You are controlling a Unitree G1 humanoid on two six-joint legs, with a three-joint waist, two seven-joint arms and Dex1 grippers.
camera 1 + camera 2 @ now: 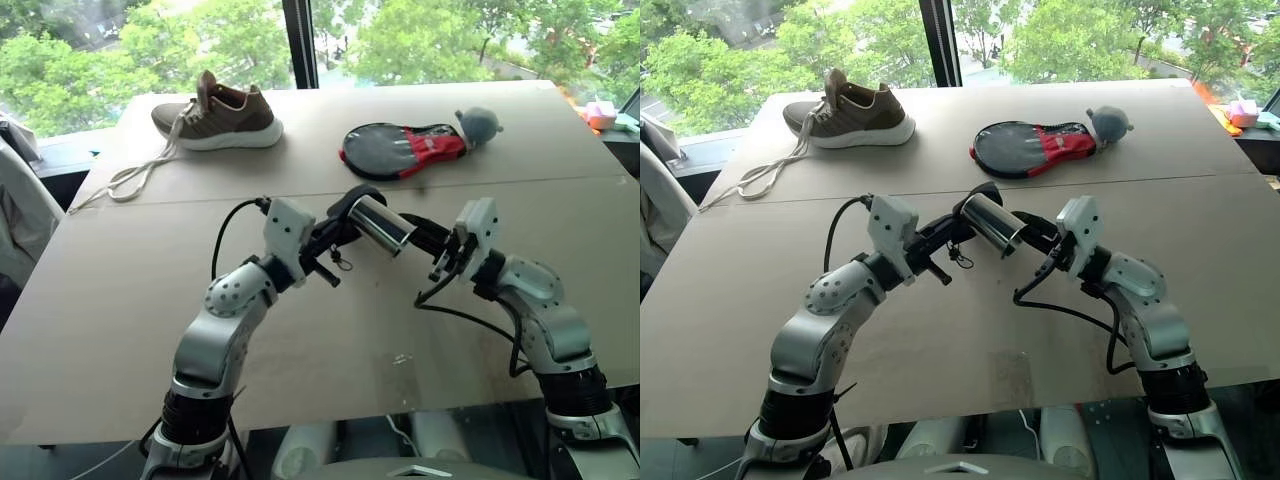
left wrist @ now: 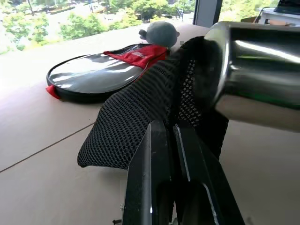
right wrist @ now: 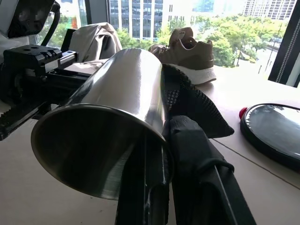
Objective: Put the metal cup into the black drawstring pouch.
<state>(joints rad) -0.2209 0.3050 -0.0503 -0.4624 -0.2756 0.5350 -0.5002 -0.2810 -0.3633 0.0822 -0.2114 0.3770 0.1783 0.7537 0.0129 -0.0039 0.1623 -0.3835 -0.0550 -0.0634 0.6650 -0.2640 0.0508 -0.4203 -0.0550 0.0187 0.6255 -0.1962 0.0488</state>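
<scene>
Above table (image 1: pixel 120 330) centre: shiny silver steel cup (image 1: pixel 381 223), base entering black mesh drawstring pouch (image 1: pixel 352 204).
Left gripper (image 1: pixel 335 232): pinching pouch.
Right gripper (image 1: pixel 412 232): pinching cup rim.

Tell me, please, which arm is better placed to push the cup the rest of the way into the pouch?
Probably the right: its gripper clamps the metal cup's rim, base already in the black drawstring pouch, whose fabric the left gripper pinches.
</scene>
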